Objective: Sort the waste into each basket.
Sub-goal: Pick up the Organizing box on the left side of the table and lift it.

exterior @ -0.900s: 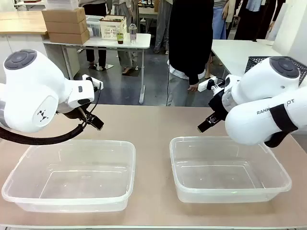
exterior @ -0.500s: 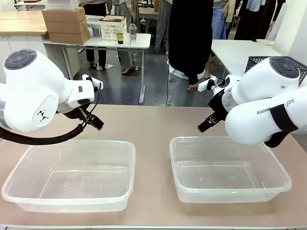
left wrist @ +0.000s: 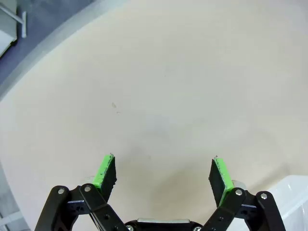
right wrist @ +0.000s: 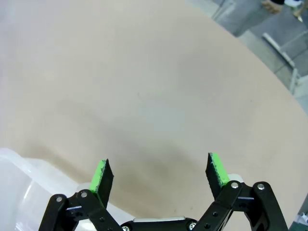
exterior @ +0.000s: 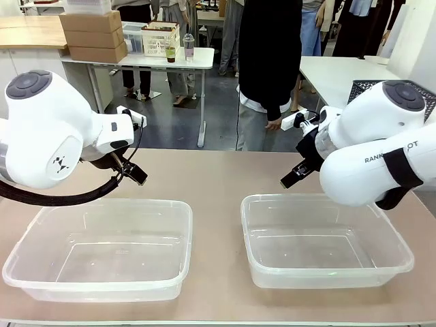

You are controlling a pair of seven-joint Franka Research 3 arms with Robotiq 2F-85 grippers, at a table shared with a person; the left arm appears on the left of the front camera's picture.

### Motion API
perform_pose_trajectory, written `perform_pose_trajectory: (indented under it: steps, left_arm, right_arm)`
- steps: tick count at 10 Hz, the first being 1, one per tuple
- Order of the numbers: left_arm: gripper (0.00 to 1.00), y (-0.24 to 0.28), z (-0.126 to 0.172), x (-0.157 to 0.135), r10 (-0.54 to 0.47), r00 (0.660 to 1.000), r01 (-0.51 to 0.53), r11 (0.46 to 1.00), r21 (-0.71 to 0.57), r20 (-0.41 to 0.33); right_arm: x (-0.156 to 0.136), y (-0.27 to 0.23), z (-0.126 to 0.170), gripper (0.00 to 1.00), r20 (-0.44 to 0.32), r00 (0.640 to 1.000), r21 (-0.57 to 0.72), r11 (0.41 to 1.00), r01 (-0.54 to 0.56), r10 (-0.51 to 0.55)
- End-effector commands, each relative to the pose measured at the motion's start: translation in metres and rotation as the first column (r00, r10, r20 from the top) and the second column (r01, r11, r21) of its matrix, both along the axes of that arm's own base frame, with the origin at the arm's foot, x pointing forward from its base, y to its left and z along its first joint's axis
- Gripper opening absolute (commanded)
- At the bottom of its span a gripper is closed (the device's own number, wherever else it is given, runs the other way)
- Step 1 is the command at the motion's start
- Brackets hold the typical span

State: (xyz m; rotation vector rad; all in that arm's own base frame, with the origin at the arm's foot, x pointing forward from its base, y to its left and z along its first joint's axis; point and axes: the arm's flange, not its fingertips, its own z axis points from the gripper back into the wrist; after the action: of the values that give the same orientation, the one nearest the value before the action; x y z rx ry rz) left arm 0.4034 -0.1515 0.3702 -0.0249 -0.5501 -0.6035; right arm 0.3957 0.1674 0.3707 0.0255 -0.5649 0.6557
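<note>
Looking for waste to sort, I find none — no can, no bottle on the table [exterior: 218, 170] in any view, so nothing lies in any direction from either set of fingers and neither arm is nearer to anything. Both clear tubs sit empty along the near edge: the left tub [exterior: 102, 248] toward the near left corner, the right tub [exterior: 323, 238] toward the near right. My left gripper [left wrist: 163, 175] hangs above bare tabletop just beyond its tub's far rim, jaws spread wide with nothing between the green pads [left wrist: 105, 171]; my right gripper [right wrist: 159, 175] mirrors it beyond the other tub, equally wide and empty.

From the front I see a person [exterior: 269, 68] in dark clothing standing at the far edge, one hand hanging down, apparently empty — I judge the waste must come from there. Each wrist view adds only a corner of its own tub, which confirms how close the fingers sit to the rims.
</note>
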Motion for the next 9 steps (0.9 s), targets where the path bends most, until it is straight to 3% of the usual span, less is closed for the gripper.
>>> perform_pose_trajectory:
  steps: [1, 5, 6, 7, 8, 9]
  left_arm:
    - [1.00, 0.000, 0.000, 0.000, 0.000, 1.000, 0.000, 1.000, 0.000, 0.000]
    - [1.00, 0.000, 0.000, 0.000, 0.000, 1.000, 0.000, 1.000, 0.000, 0.000]
    - [1.00, 0.010, 0.040, -0.006, 0.071, 0.997, -0.073, 0.995, -0.062, -0.031]
    - [1.00, 0.015, 0.081, -0.015, 0.255, 0.958, -0.266, 0.961, -0.078, -0.135]
    - [1.00, 0.017, 0.118, -0.028, 0.326, 0.932, -0.347, 0.930, -0.125, -0.160]
    - [1.00, 0.021, 0.144, -0.046, 0.326, 0.931, -0.354, 0.917, -0.183, -0.164]
  right_arm:
    - [0.000, 0.000, 0.000, 1.00, 0.000, 1.000, 0.001, 1.000, 0.001, -0.001]
    - [0.000, 0.000, 0.000, 1.00, 0.000, 1.000, 0.000, 1.000, 0.000, 0.000]
    - [0.000, 0.004, 0.034, 1.00, -0.025, 0.996, 0.039, 0.995, 0.088, -0.087]
    - [-0.009, 0.001, 0.070, 1.00, -0.036, 0.987, 0.017, 0.988, 0.156, -0.155]
    - [-0.022, -0.006, 0.102, 1.00, -0.071, 0.973, 0.003, 0.975, 0.221, -0.220]
    - [-0.038, -0.014, 0.129, 1.00, -0.100, 0.968, 0.040, 0.971, 0.235, -0.230]
